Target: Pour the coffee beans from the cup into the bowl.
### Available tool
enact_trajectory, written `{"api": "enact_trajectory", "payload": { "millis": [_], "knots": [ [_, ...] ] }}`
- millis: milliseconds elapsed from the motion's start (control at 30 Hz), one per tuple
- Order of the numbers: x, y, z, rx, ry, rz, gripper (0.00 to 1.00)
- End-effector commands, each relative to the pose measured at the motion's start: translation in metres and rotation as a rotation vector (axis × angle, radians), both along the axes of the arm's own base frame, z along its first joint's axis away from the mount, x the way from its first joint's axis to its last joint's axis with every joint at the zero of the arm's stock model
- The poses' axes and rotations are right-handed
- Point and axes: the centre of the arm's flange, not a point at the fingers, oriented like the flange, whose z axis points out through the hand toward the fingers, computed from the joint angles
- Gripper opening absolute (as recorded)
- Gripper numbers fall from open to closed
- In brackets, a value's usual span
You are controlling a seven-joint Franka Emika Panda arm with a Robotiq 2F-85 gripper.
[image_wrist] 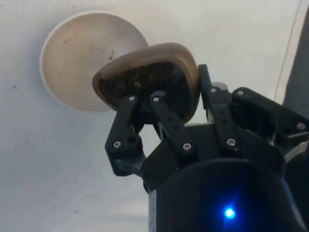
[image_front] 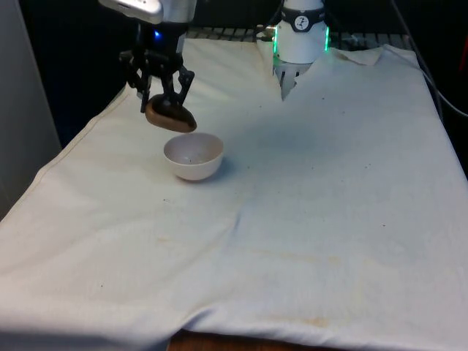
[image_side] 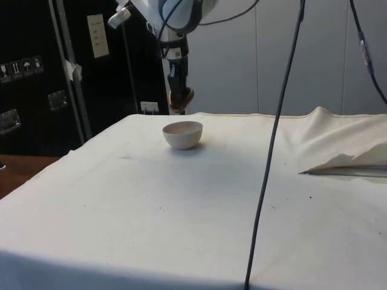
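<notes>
in the upper left of the front view, the black two-finger tool [image_front: 162,101] is clamped on the rim of a brown glossy cup [image_front: 170,115], tilted in the air just above the far edge of a small white round bowl [image_front: 193,156]. the bowl stands on the white-clothed table [image_front: 307,219]. in the wrist view, dark coffee beans [image_wrist: 145,77] lie inside the cup [image_wrist: 149,79].

I am seeing one brown cup [image_front: 172,115] sitting in my one claw [image_front: 162,102], and one white bowl [image_front: 193,156] resting on the one cloth-covered tabletop [image_front: 307,219]. A few dark coffee beans [image_wrist: 145,75] are showing inside the cup; their number cannot be counted.
</notes>
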Motion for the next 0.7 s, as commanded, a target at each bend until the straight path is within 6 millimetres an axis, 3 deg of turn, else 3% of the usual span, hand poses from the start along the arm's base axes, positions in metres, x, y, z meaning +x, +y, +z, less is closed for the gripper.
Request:
{"api": "enact_trajectory", "payload": {
  "millis": [0, 667],
  "knots": [
    [-0.0017, -0.0005, 0.0021, -0.022, -0.012, 0.002, 0.01],
    [-0.0061, -0.0043, -0.0010, -0.137, -0.039, -0.020, 0.01]
  ]
}}
